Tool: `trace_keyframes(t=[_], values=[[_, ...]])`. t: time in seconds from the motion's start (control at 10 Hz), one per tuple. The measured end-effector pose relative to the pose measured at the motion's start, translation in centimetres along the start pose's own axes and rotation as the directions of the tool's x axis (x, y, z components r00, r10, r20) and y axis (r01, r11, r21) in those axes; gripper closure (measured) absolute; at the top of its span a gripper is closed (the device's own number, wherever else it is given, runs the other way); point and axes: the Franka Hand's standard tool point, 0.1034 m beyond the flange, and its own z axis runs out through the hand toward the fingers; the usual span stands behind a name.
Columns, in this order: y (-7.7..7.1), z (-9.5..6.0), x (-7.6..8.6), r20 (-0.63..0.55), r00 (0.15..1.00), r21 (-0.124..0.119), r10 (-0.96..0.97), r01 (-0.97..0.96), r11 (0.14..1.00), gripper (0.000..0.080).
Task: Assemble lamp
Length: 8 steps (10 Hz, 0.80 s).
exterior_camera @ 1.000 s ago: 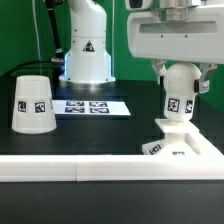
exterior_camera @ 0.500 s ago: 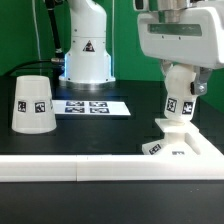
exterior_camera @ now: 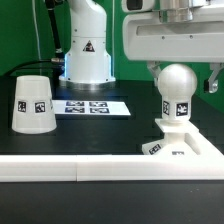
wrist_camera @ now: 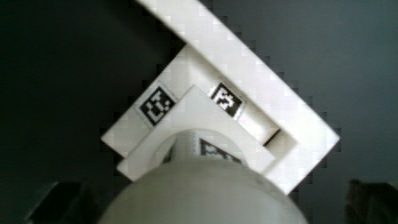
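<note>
Where green backdrop (exterior_camera: 15, 40) ends, black table (exterior_camera: 100, 135) (matte) carries the shade (exterior_camera: 33, 105).

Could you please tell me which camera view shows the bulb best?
The exterior view: the bulb stands whole on the base. The wrist view shows only its blurred top from above.

The pincer (exterior_camera: 183, 78) has light grey fingers (exterior_camera: 213, 82) under a broad, boxy off-white housing (exterior_camera: 175, 40). Well apart from the pincer, the arm's rounded white pedestal (exterior_camera: 88, 62) bears a black triangle sticker (exterior_camera: 88, 44), with a black cable (exterior_camera: 44, 30) beside it.
</note>
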Motion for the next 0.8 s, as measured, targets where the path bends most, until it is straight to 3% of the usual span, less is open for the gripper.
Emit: trace_keyframes(t=[0.4,0.8], values=[[0.07,0.03,0.05,0.000,0.954,0.001,-0.299,0.299,0.954,0.0101],[0.16,-0.25,0.58,-0.005,0.747,-0.011,-0.665,0.665,0.747,0.0101]])
